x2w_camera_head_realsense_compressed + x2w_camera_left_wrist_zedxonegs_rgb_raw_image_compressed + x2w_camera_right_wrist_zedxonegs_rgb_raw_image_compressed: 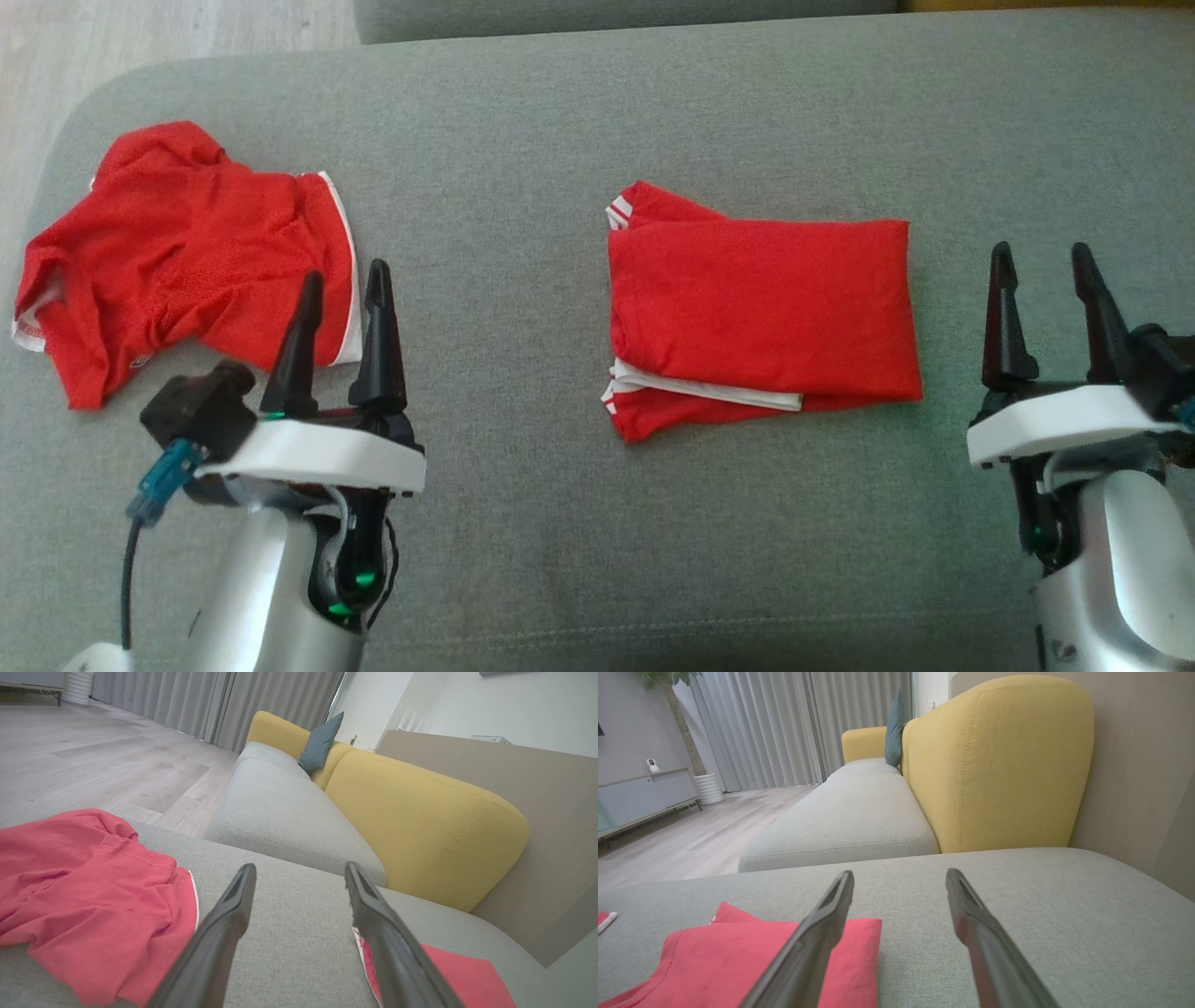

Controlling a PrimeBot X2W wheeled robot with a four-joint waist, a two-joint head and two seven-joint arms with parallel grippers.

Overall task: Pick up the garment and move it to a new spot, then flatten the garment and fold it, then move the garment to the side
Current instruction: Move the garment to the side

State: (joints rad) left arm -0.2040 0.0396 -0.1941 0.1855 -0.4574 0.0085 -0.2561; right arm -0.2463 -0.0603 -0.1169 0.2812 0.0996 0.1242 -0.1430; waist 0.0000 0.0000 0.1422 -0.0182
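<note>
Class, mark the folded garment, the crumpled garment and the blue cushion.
folded garment (761,303), head view, middle of its flat top.
crumpled garment (177,252), head view, centre of the wrinkled cloth.
blue cushion (321,742), left wrist view, middle of its face.

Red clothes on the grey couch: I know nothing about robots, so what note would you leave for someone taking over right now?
Left gripper: open, holding nothing, beside the right edge of the crumpled red garment at the cushion's left end.
Right gripper: open, holding nothing, just right of the folded red garment and apart from it.
Done: one garment lies neatly folded in the middle of the grey cushion.
Left: probably moving the folded one aside; the crumpled one is not yet flattened or folded.
</note>
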